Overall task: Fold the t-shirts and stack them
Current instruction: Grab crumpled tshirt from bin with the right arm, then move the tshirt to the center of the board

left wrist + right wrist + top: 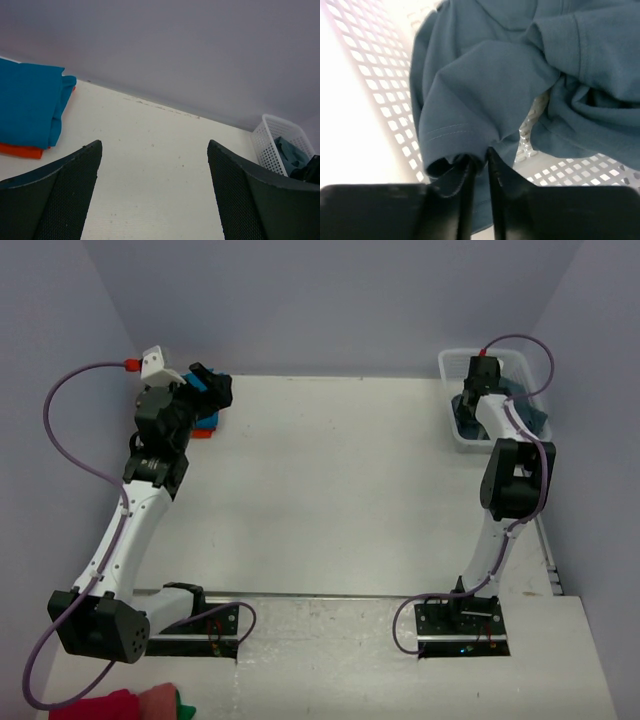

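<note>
Inside the basket (365,65), right gripper (480,155) pinches the slate-blue t-shirt (485,85): likely retrieval step. Next, lift it clear onto the surface (330,480). Left gripper (155,147) spread, empty.

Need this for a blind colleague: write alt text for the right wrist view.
The right arm's black fingers are pinched shut on a fold near the stitched hem of a crumpled dusty slate-blue cloth t-shirt. The shirt lies heaped inside a white plastic mesh basket, whose perforated wall and floor show around it.
</note>
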### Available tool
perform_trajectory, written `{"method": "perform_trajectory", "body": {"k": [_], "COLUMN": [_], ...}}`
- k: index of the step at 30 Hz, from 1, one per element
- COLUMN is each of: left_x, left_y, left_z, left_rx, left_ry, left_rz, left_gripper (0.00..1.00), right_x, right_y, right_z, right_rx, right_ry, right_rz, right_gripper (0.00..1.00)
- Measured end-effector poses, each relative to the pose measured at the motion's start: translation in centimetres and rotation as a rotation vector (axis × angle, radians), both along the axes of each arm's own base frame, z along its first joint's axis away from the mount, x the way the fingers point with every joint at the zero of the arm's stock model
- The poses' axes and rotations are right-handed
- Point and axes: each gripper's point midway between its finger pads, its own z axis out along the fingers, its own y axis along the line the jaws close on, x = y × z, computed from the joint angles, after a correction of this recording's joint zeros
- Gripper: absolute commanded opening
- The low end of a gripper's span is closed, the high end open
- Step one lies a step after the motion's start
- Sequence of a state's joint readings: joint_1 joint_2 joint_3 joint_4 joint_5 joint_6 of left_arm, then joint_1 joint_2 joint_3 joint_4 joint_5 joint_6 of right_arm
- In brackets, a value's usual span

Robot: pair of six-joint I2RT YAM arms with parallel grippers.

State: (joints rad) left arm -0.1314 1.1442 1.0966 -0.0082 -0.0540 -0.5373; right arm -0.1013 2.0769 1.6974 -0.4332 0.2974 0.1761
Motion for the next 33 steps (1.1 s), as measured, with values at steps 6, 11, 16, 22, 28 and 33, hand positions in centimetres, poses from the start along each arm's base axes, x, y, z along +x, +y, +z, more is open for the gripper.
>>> {"method": "perform_trajectory", "body": {"k": [6,11,16,22,28,33], "left_x": [0.0,0.0,-0.3,-0.6,-1.2,-2.4], "left_y": [-0.4,-0.9,-2.8,-4.3,-5.5,-6.3], "left_z": [0.2,0.2,-1.4,-2.4,-4.3,-6.6], "left_rx": [-0.005,-0.007,-0.003,0.007,0.015,0.025], "left_ry": [-0.008,-0.018,0.011,0.028,0.075,0.145], "left_rz": [-0.022,-0.039,-0.094,-0.141,-0.185,-0.216], "left_gripper": [0.86,0.86,0.85,0.82,0.81,0.81], "right_x": [1.5,2.7,4.2,4.2,-2.8,-14.5], "right_y": [-0.2,-0.3,-0.5,1.5,12.7,17.3], "right_z": [2.6,4.5,8.3,21.8,42.0,58.3], "right_rx": [-0.012,-0.025,-0.051,-0.146,-0.202,-0.194], "right_ry": [-0.063,-0.120,-0.232,-0.540,-0.966,-1.366], "right_rz": [0.004,0.014,0.030,0.110,0.349,0.512], "right_gripper": [0.00,0.00,0.00,0.00,0.00,0.00]}}
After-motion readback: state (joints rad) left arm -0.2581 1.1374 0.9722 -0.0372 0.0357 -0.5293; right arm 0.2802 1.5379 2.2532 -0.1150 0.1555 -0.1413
